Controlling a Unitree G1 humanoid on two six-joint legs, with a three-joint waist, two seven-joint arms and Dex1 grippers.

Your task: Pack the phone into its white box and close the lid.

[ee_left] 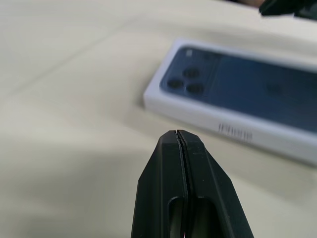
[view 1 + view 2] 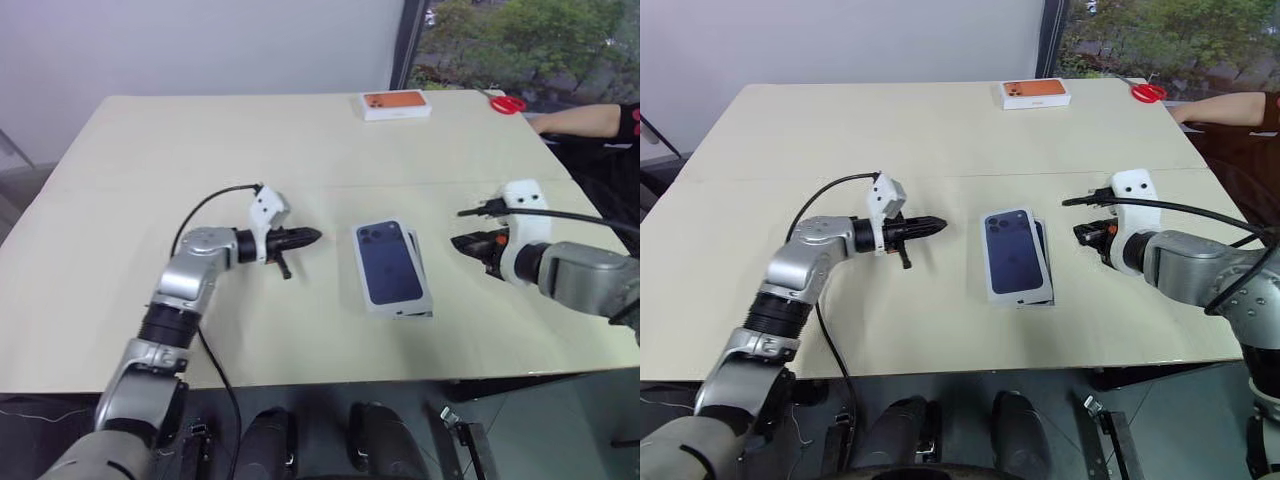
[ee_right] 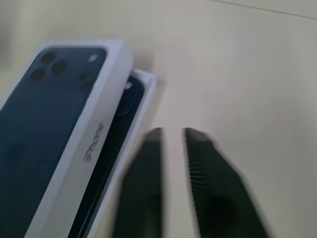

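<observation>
Nearest me, the lid (image 2: 392, 266) sits skewed over the white box (image 3: 139, 106) near the table's (image 2: 150, 160) front edge, the phone (image 3: 121, 114) peeking out inside. My left gripper (image 2: 312, 237) is pinched closed; the right gripper (image 3: 172, 136) shows a narrow gap, holding nothing. An orange-topped box (image 2: 396, 104) lies at the far edge by the window.

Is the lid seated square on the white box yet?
No. The lid lies askew on the white box; the box's edge juts out beside it, with the phone showing in the gap.
</observation>
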